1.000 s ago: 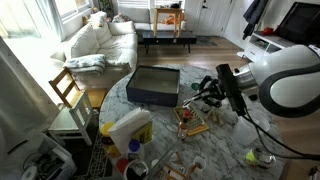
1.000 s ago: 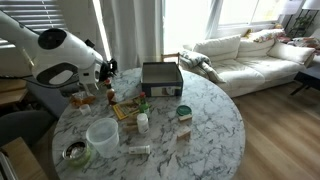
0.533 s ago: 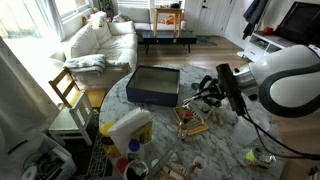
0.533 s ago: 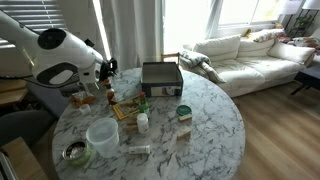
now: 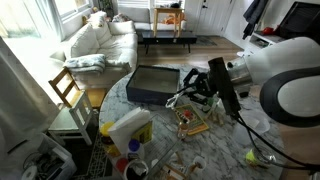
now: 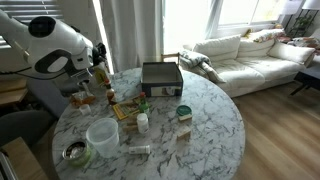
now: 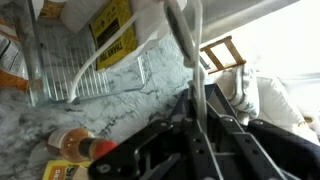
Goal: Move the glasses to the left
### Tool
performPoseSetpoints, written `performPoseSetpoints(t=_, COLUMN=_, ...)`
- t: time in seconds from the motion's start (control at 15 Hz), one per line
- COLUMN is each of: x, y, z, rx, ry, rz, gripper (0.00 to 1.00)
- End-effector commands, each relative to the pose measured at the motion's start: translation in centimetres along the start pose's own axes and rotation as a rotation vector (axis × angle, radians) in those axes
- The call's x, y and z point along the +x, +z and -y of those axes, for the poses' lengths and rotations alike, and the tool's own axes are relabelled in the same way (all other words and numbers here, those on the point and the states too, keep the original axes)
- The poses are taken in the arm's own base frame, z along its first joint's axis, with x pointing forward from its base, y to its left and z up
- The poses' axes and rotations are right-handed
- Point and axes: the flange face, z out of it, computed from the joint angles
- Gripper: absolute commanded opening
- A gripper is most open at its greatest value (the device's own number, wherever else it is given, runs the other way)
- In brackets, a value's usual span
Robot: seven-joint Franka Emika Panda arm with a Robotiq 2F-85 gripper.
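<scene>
The glasses (image 5: 178, 98) are thin-framed and hang from my gripper (image 5: 197, 88) above the round marble table (image 5: 225, 150), near the dark box. In the wrist view, thin pale parts of the glasses (image 7: 186, 40) stick out from between the jaws of the gripper (image 7: 197, 95), which are shut on them. In an exterior view the gripper (image 6: 101, 63) is at the table's back edge, above the bottles; the glasses are too small to make out there.
A dark open box (image 5: 152, 85) (image 6: 161, 77) sits on the table. A white tub (image 5: 128, 128) (image 6: 100, 135), small bottles (image 6: 108, 97), wooden blocks (image 5: 192, 125), jars (image 6: 183, 113) and an open tin can (image 6: 72, 152) crowd the table. A wooden chair (image 5: 66, 88) and a sofa (image 5: 100, 40) stand beyond.
The arm has swung towards the dark box and risen a little, carrying the glasses with it. The things on the table have not moved.
</scene>
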Motion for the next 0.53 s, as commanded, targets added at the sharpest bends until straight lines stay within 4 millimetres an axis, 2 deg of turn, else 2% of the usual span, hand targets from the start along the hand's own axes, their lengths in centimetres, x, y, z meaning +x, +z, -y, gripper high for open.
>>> performPoseSetpoints(t=0.0, x=-1.5, y=1.1, z=-0.5, rx=0.074, ry=-0.080, rz=0.037, gripper=0.03)
performPoseSetpoints(t=0.2, x=-1.7, y=2.3, z=-1.2, rx=0.144, ry=-0.099, rz=0.036, gripper=0.03)
performPoseSetpoints(t=0.47, x=-0.5, y=4.5, z=-2.6, rx=0.180, ry=-0.110, rz=0.020, gripper=0.03)
